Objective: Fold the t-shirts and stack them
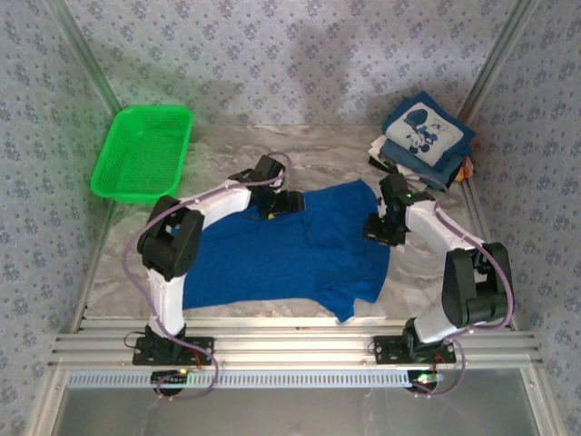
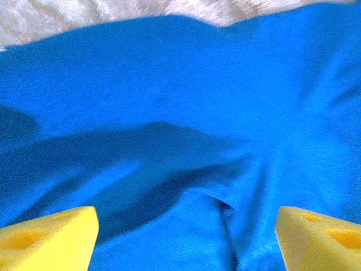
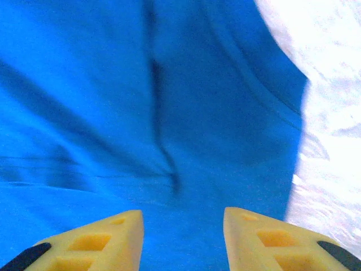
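Marble-look table (image 1: 336, 154) is spread with the royal-blue t-shirt (image 1: 272, 259) between the arms, left gripper (image 2: 186, 223) held wide, right gripper (image 3: 183, 220) narrower, both empty over it, so wrinkled cloth could be pinched unevenly and a crooked fold made.

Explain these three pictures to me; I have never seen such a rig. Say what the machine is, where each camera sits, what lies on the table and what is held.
These are two robot arms bolted at the near edge of a marbled table. One picture looks down from above and behind them; the other two come from cameras on the wrists, so the yellow wedges are each gripper's fingers. A royal-blue t-shirt lies spread between the arms. The left gripper and right gripper hang over it with jaws apart, holding nothing. At the far right is a pile of folded t-shirts, topped by a navy cartoon-print t-shirt. At the far left stands a green mesh basket.
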You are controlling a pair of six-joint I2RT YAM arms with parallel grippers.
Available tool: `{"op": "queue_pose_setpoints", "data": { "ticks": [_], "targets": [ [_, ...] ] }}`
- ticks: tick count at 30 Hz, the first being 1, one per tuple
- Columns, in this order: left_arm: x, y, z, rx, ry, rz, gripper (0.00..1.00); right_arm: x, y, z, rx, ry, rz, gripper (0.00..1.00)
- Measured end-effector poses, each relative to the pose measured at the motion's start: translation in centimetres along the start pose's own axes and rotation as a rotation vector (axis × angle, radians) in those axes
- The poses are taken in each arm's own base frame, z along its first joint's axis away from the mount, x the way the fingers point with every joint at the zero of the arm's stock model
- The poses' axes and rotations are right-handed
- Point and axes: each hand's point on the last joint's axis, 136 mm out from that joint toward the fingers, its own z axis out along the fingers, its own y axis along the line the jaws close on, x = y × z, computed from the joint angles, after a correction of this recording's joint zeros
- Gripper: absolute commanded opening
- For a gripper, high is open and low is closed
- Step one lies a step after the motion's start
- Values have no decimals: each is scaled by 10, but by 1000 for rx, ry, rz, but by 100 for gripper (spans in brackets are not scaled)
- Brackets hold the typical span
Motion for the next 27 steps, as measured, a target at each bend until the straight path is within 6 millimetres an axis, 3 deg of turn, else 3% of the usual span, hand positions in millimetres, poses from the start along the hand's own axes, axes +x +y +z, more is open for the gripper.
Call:
{"op": "queue_pose_setpoints", "data": {
  "ticks": [4,8,11,14,16,21,27],
  "targets": [
    [-18,-27,-52,65,-88,35,87,-21,20,-11,-60,-54,-21,50],
    [-40,-39,-123,121,-219,36,92,-49,29,-18,-78,-104,-29,62],
    [-57,-18,-180,115,-341,-4,92,-66,36,-22,-101,-135,-44,62],
    [-63,24,-213,62,-408,-83,91,-87,45,-19,-120,-145,-55,61],
    [-59,58,-215,5,-414,-140,88,-96,50,-9,-134,-141,-56,61],
    [-22,132,-176,-166,-286,-257,81,-107,52,27,-149,-81,-21,59],
    [-4,179,-142,-308,-208,-318,76,-119,54,64,-142,-36,34,57]
  ]
}}
